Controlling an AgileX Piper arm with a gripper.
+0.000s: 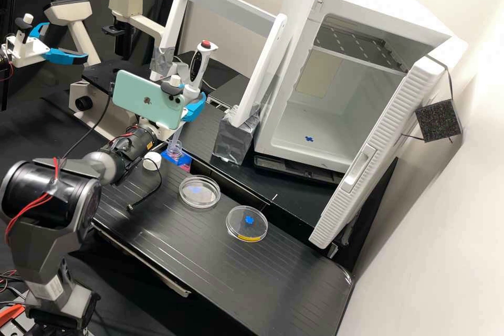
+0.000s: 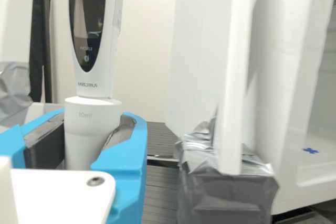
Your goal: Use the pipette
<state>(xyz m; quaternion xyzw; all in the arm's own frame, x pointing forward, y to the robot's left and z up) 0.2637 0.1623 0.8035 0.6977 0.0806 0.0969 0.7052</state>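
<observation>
In the high view the gripper (image 1: 190, 106) is at the bench's back edge, behind the phone on the wrist, shut on the white pipette (image 1: 197, 65) with its red top. The pipette stands nearly upright, its narrow lower end over or in the mouth of a clear bottle (image 1: 175, 149); how deep I cannot tell. The bottle is in a blue holder (image 1: 184, 159) with something pink in it. In the wrist view the gripper (image 2: 92, 132) has its blue fingers on both sides of the pipette (image 2: 93, 85), against its white lower collar.
A white cap (image 1: 152, 161) lies beside the bottle. Two clear dishes, one near (image 1: 199, 199) and one farther right (image 1: 247, 228), sit on the black bench (image 1: 210, 273). A white frame (image 1: 265, 63) on a taped foot rises behind, beside the open white incubator (image 1: 294, 142). A microscope stands at the back left.
</observation>
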